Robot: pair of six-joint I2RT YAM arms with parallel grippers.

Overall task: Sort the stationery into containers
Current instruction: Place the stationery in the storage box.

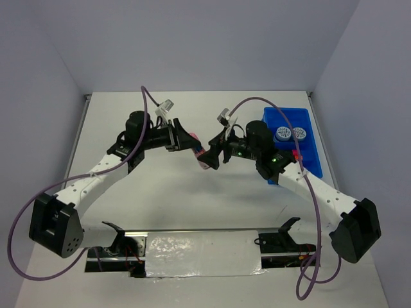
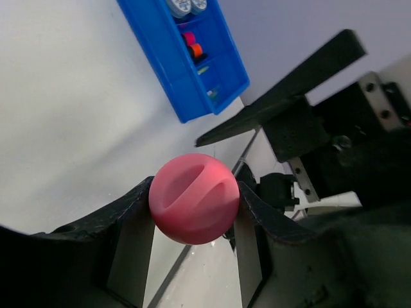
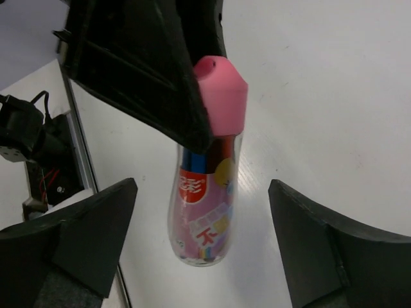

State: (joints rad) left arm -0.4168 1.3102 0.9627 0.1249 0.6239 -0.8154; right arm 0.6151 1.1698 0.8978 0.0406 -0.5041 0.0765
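Observation:
My left gripper (image 1: 191, 142) is shut on the pink cap (image 2: 194, 197) of the pink-topped tube (image 3: 207, 196) and holds it above the table's middle. The tube (image 1: 204, 156) slants toward my right gripper (image 1: 215, 156). That gripper is open, its fingers (image 3: 83, 240) standing apart on both sides of the tube's clear lower end, not touching it. The blue tray (image 1: 311, 119) lies at the far right, behind the right arm. Two blue-white rolls (image 1: 289, 134) sit in one compartment. In the left wrist view the tray (image 2: 168, 58) holds pink and orange caps (image 2: 192, 45).
The right arm's body reaches across the tray's near end. A silver strip (image 1: 202, 247) with cabling runs along the near edge between the two arm bases. White walls close the table on the left, back and right.

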